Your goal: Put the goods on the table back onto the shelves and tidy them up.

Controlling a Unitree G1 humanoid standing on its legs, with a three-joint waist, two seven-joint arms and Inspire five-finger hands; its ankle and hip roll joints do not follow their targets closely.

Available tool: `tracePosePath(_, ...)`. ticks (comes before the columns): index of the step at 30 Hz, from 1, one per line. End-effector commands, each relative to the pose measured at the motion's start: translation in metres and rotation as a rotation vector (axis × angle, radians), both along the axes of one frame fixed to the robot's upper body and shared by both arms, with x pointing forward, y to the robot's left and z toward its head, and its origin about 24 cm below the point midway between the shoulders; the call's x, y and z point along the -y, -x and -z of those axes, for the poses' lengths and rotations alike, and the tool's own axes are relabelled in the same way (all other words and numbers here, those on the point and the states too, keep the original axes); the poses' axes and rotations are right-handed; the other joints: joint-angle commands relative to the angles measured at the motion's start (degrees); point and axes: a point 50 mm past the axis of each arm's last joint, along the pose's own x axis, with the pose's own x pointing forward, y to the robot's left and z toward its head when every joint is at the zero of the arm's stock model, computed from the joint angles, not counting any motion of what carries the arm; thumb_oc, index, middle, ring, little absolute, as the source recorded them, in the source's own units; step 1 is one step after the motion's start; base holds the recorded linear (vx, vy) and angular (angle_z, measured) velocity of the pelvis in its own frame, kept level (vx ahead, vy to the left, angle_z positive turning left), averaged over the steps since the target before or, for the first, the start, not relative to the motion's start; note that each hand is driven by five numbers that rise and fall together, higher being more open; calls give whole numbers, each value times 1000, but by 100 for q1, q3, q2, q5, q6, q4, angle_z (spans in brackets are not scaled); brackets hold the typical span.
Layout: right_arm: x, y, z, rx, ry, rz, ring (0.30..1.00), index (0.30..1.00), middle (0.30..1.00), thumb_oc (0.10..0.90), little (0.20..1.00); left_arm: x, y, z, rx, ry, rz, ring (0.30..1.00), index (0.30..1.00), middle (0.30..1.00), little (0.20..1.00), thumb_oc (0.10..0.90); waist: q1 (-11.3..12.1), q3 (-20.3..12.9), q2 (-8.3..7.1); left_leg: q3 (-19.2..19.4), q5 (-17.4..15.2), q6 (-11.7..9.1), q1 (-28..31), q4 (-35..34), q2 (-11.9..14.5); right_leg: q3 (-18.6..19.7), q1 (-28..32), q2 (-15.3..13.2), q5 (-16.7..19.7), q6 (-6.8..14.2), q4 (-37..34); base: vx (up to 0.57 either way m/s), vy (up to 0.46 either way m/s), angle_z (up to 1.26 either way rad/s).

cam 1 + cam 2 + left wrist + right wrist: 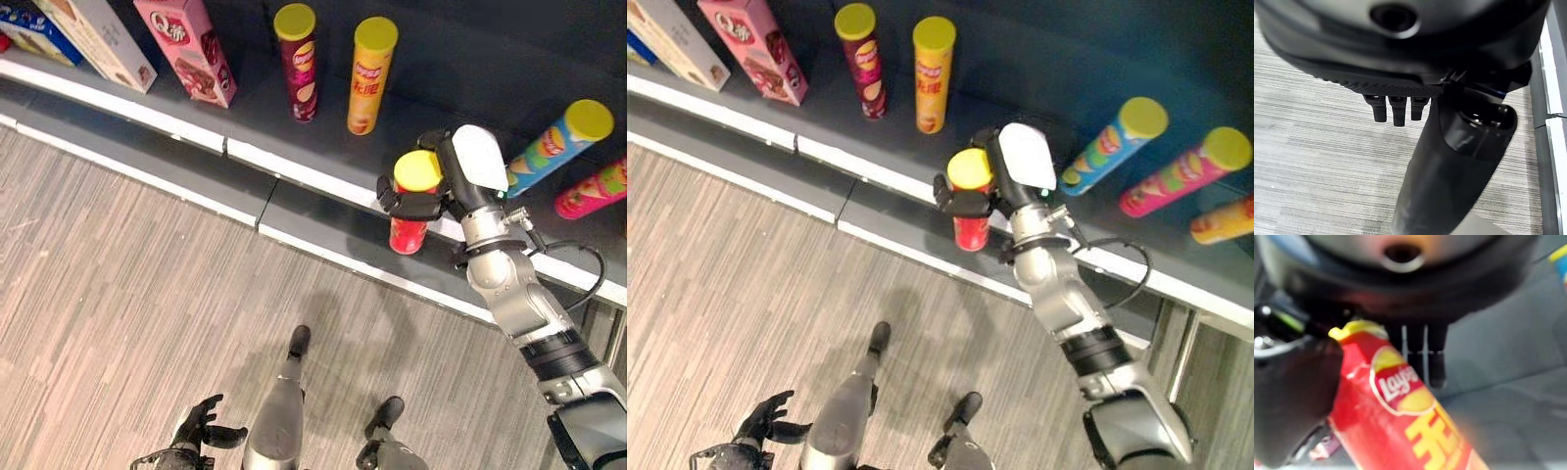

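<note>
At half past one, the right hand (431, 191) clamped the red can (411, 217) over the shelf (323, 132) edge; left hand (196, 428) hung relaxed, fingers apart, at seven.

Two head cameras sit side by side and look down from high up. Both see the same dark grey shelf (323, 127) with its white front edge, and the striped grey wooden floor (118, 294). The left wrist camera looks very close at that floor. The right wrist camera looks very close along the dark right hand (1298, 396) at the tall red round can with a yellow lid (1400, 416).
</note>
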Motion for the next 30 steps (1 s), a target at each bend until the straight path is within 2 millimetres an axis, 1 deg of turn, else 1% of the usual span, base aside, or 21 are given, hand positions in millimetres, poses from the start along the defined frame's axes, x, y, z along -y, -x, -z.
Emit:
tracePosePath(1,-4,12,-70,360,25,7,300,300,300,400,300,-12,11,0,-14,-67,18,900,900,900,900,800,-34,-451,139,-137,-644,90,174,183,173,171,-460,-281,-555,75,1142,-16,-7,10)
tracePosePath(4,1,10,-75,388,29,49,300,300,300,400,300,-10,7,-1,0,-68,28,900,900,900,900,800,-7,-419,173,-188,-634,91,110,194,154,132,-495,-291,-557,81,1162,-6,-1,1)
tracePosePath(5,6,11,-80,423,13,77,300,300,300,400,300,-9,4,-3,11,-71,37,900,900,900,900,800,1,-408,195,-216,-625,88,72,187,147,106,-514,-304,-561,85,1163,0,0,0)
tracePosePath(7,17,14,-88,487,-41,132,300,300,300,400,300,-6,0,-3,22,-73,46,900,900,900,900,800,13,-397,231,-275,-622,88,9,198,118,50,-528,-328,-569,90,1176,8,-1,12)
tracePosePath(8,22,14,-90,510,-79,158,300,300,300,400,300,-4,-2,-4,29,-75,56,900,900,900,900,800,28,-380,247,-292,-670,85,6,224,109,28,-532,-338,-616,92,1216,21,-6,19)
tracePosePath(12,34,12,-105,579,-184,212,300,300,300,400,300,-1,-7,-6,42,-76,84,900,900,900,900,800,122,-329,310,-360,-691,93,-139,290,49,-49,-568,-362,-578,110,1154,11,-1,12)
tracePosePath(14,40,12,-113,612,-206,239,300,300,300,400,300,0,-11,-7,55,-77,93,900,900,900,900,800,178,-311,348,-412,-691,91,-212,298,11,-84,-586,-374,-561,117,1111,6,4,2)
tracePosePath(16,40,12,-114,613,-206,239,300,300,300,400,300,1,-11,-7,56,-77,93,900,900,900,900,800,175,-311,351,-415,-692,91,-218,301,10,-87,-589,-374,-560,117,1111,9,5,7)
tracePosePath(18,50,13,-119,636,-227,283,300,300,300,400,300,3,-15,-10,75,-73,105,900,900,900,900,800,234,-283,403,-465,-685,94,-305,306,-33,-136,-608,-391,-550,130,1072,16,13,11)
tracePosePath(19,50,13,-120,637,-227,283,300,300,300,400,300,3,-15,-10,76,-73,106,900,900,900,900,800,235,-287,405,-468,-686,94,-315,311,-35,-139,-613,-391,-548,131,1071,13,13,14)
tracePosePath(21,58,13,-123,668,-272,327,300,300,300,400,300,8,-21,-11,93,-71,135,900,900,900,900,800,297,-258,453,-490,-716,110,-443,367,-110,-177,-649,-418,-499,149,998,13,14,12)
tracePosePath(26,65,16,-126,691,-282,358,300,300,300,400,300,12,-23,-12,101,-65,147,900,900,900,900,800,326,-258,491,-524,-718,118,-531,381,-149,-215,-684,-441,-464,163,944,1,3,1)
tracePosePath(30,72,18,-129,712,-288,394,300,300,300,400,300,15,-29,-15,128,-60,157,900,900,900,900,800,353,-241,522,-547,-731,118,-615,421,-209,-260,-697,-468,-437,189,905,3,0,1)
